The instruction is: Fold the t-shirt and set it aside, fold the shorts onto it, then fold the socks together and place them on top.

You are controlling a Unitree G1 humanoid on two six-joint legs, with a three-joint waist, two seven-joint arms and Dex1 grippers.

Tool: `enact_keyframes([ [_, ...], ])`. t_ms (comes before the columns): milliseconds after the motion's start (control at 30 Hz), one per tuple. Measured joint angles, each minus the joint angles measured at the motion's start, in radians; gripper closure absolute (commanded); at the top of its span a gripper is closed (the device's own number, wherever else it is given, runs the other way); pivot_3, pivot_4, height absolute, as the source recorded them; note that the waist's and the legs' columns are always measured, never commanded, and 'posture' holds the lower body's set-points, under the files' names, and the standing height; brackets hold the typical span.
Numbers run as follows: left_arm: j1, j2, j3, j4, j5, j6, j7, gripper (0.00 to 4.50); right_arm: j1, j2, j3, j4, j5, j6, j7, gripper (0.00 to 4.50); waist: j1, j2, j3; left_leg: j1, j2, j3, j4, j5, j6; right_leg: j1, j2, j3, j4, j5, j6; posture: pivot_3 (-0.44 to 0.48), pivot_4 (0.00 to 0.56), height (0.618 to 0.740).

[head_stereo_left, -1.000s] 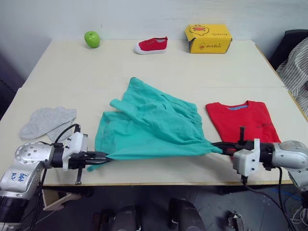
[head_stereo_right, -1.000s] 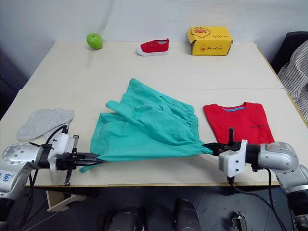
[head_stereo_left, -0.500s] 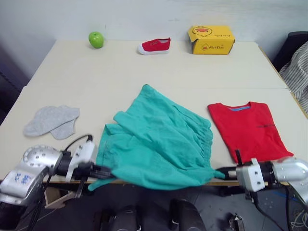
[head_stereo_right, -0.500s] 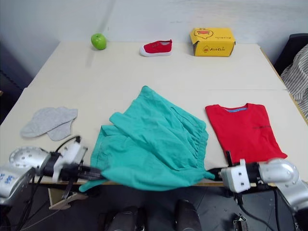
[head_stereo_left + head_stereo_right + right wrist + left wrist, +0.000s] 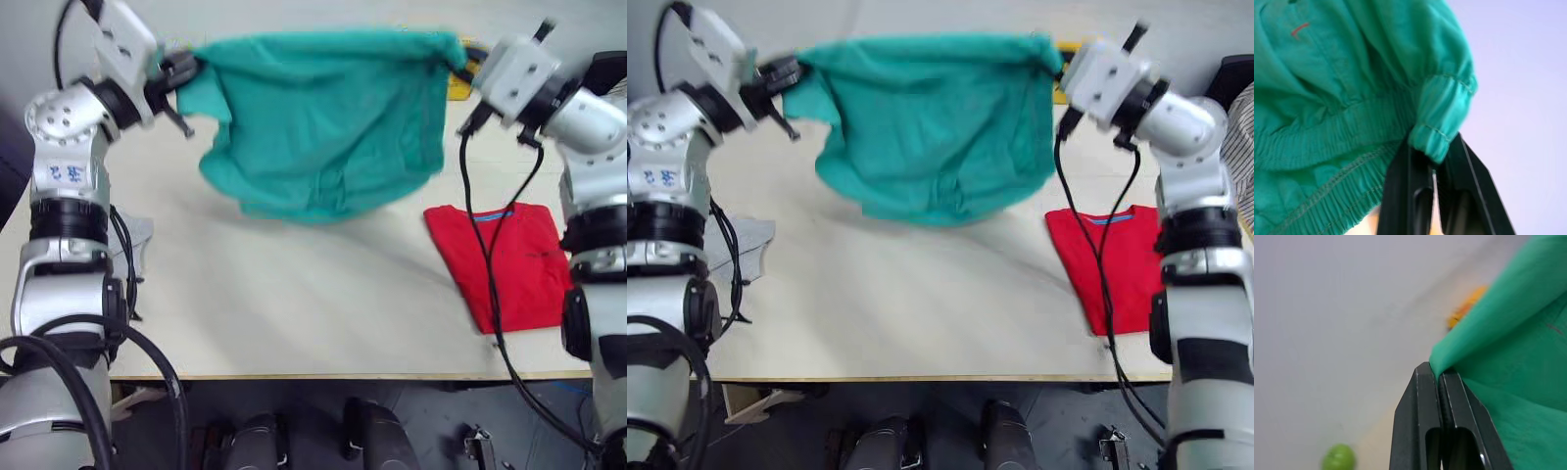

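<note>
Shorts (image 5: pixel 323 117) held aloft, L fingers (image 5: pixel 1436 382) & R fingers (image 5: pixel 1422 161) pinching corners; hides yellow box (image 5: pixel 460 86) at 12; t-shirt (image 5: pixel 509 259) at 3 on surface (image 5: pixel 294 304); apple (image 5: pixel 1338 458) beyond.

the shorts (image 5: pixel 318 122) are teal-green and crumply, hanging spread out in the air above the table, stretched sideways by their top corners with the lower edge sagging and the gathered waistband bunched at the right corner. the t-shirt (image 5: pixel 505 259) is bright red, folded flat on the table's right side, blue collar band showing at its far edge.
</note>
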Motion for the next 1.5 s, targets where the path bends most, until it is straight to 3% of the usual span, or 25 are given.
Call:
enact_keyframes([
  [133, -0.067, 0.052, 0.031, 0.022, 0.019, -0.198, 0.046, 4.5, -0.026, 0.025, 0.009, 0.059, -0.075, -0.119, -0.133, 4.47, -0.013, 0.0, 0.0, -0.001, -0.003, 0.005, -0.002, 0.0, 0.0, -0.002, 0.0, -0.002, 0.0, 0.0, 0.0, 0.0, 0.15, 0.74],
  [233, 0.054, 0.1, 0.044, -0.109, -0.057, -0.263, -0.141, 4.5, 0.074, 0.047, 0.014, 0.067, -0.046, -0.19, -0.061, 4.47, -0.024, 0.0, 0.0, 0.003, -0.003, 0.005, -0.003, 0.0, 0.0, 0.004, 0.0, -0.002, 0.0, 0.0, 0.001, 0.0, 0.15, 0.74],
  [300, 0.228, 0.115, 0.049, -0.26, -0.174, -0.166, -0.306, 4.5, 0.176, 0.075, 0.028, 0.069, -0.013, -0.21, 0.019, 4.47, -0.027, 0.0, 0.001, 0.004, -0.002, 0.005, 0.001, 0.001, 0.001, 0.007, 0.0, -0.001, 0.0, -0.001, 0.002, 0.0, 0.15, 0.74],
  [400, 0.614, 0.202, 0.022, -0.589, -0.315, 0.123, -0.479, 4.5, 0.353, 0.103, 0.073, 0.04, 0.051, -0.244, 0.169, 4.47, -0.038, 0.002, 0.002, 0.004, 0.0, -0.001, 0.007, 0.001, 0.002, 0.007, 0.0, 0.002, 0.003, -0.001, 0.002, 0.0, 0.15, 0.74],
  [500, 0.937, 0.301, 0.018, -0.882, -0.394, 0.384, -0.535, 4.5, 0.517, 0.103, 0.092, -0.024, 0.147, -0.235, 0.314, 4.47, -0.037, 0.003, 0.008, 0.003, 0.006, -0.004, 0.014, 0.001, 0.002, 0.007, 0.0, 0.003, 0.007, -0.001, 0.002, 0.0, 0.15, 0.74],
  [633, 1.217, 0.391, 0.097, -1.199, -0.503, 0.654, -0.521, 4.5, 0.701, 0.065, 0.096, -0.193, 0.242, -0.202, 0.448, 4.47, -0.013, 0.004, 0.009, 0.012, 0.008, -0.005, 0.016, 0.0, 0.003, 0.017, 0.0, 0.003, 0.006, 0.0, 0.003, 0.0, 0.15, 0.74],
  [767, 1.396, 0.445, 0.146, -1.379, -0.577, 0.869, -0.511, 4.5, 0.835, 0.005, 0.092, -0.327, 0.292, -0.158, 0.515, 4.47, 0.011, 0.005, 0.01, 0.019, 0.008, -0.005, 0.016, -0.001, 0.002, 0.024, 0.0, 0.004, 0.004, 0.0, 0.002, 0.0, 0.15, 0.74],
  [933, 1.472, 0.508, 0.157, -1.48, -0.62, 1.037, -0.52, 4.5, 0.97, -0.077, 0.088, -0.462, 0.338, -0.133, 0.574, 4.47, 0.013, 0.005, 0.01, 0.02, 0.008, -0.006, 0.016, -0.003, 0.0, 0.024, 0.0, 0.003, 0.003, -0.002, -0.001, 0.0, 0.15, 0.74],
  [1067, 1.453, 0.522, 0.137, -1.491, -0.623, 1.087, -0.541, 4.5, 1.082, -0.115, 0.085, -0.564, 0.397, -0.069, 0.615, 4.47, 0.011, 0.005, 0.01, 0.02, 0.008, -0.005, 0.016, -0.003, 0.0, 0.024, 0.001, 0.003, 0.003, -0.002, -0.001, 0.0, 0.15, 0.74],
  [1233, 1.249, 0.501, 0.099, -1.417, -0.63, 1.075, -0.587, 4.5, 1.172, -0.162, 0.037, -0.8, 0.59, 0.203, 0.649, 4.47, 0.015, 0.005, 0.01, 0.021, 0.008, -0.005, 0.016, -0.003, 0.0, 0.024, 0.001, 0.003, 0.004, -0.002, -0.001, 0.0, 0.15, 0.74],
  [1300, 1.079, 0.481, 0.04, -1.326, -0.619, 1.059, -0.633, 4.5, 1.21, -0.192, -0.003, -0.898, 0.68, 0.354, 0.638, 4.47, 0.026, 0.005, 0.01, 0.02, 0.008, -0.005, 0.016, -0.003, 0.0, 0.024, 0.001, 0.003, 0.004, -0.002, -0.001, 0.0, 0.15, 0.74],
  [1367, 0.805, 0.425, -0.035, -1.15, -0.554, 0.997, -0.688, 4.5, 1.225, -0.219, -0.048, -1.001, 0.794, 0.545, 0.599, 4.47, 0.043, 0.004, 0.01, 0.019, 0.006, -0.006, 0.018, -0.003, 0.0, 0.024, 0.003, 0.001, 0.004, -0.001, -0.001, 0.0, 0.15, 0.74],
  [1500, 0.385, 0.239, -0.179, -0.772, -0.331, 0.741, -0.739, 4.5, 1.221, -0.22, -0.105, -1.099, 0.893, 0.783, 0.518, 4.47, 0.059, 0.003, 0.008, 0.02, 0.004, -0.004, 0.018, -0.003, 0.0, 0.026, 0.004, 0.002, 0.005, 0.0, 0.0, 0.0, 0.15, 0.74],
])
